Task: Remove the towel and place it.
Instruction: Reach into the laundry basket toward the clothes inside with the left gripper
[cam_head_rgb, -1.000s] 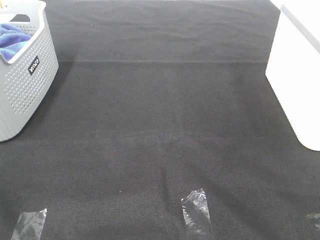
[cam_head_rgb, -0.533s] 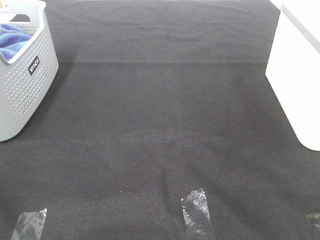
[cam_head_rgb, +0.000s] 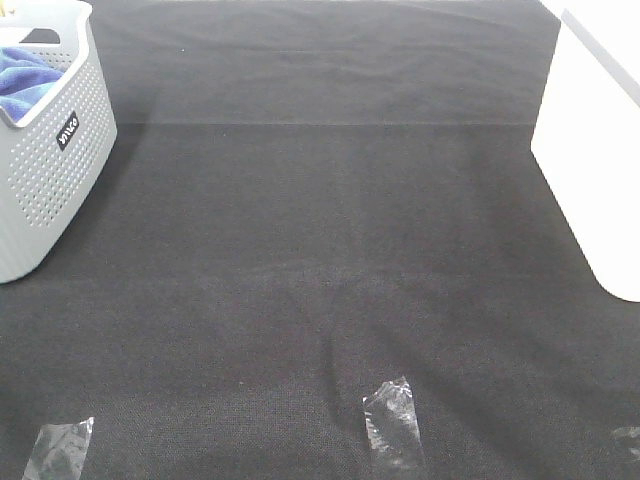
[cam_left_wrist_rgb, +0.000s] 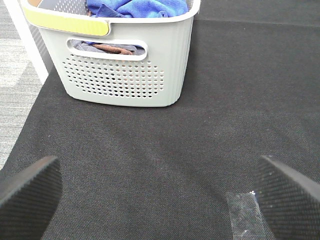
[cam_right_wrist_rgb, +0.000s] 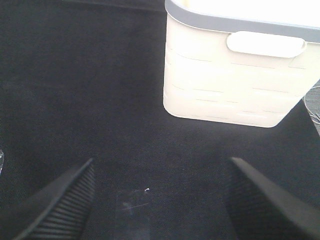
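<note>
Nothing moved since earlier frames, both arms static. Left gripper (cam_left_wrist_rgb: 160, 197) released, jaws wide, empty, over black mat (cam_left_wrist_rgb: 150, 150). Grey perforated basket (cam_left_wrist_rgb: 125, 75) straight ahead of it, not touching. Towel (cam_left_wrist_rgb: 135, 7) bunched inside basket, brown cloth (cam_left_wrist_rgb: 112, 48) showing through handle slot below — long axis, heading: cannot tell. Clear tape patch (cam_left_wrist_rgb: 242, 212) just beside one left finger. Right gripper (cam_right_wrist_rgb: 160, 200) released, empty — white bin (cam_right_wrist_rgb: 235, 85) ahead.
</note>
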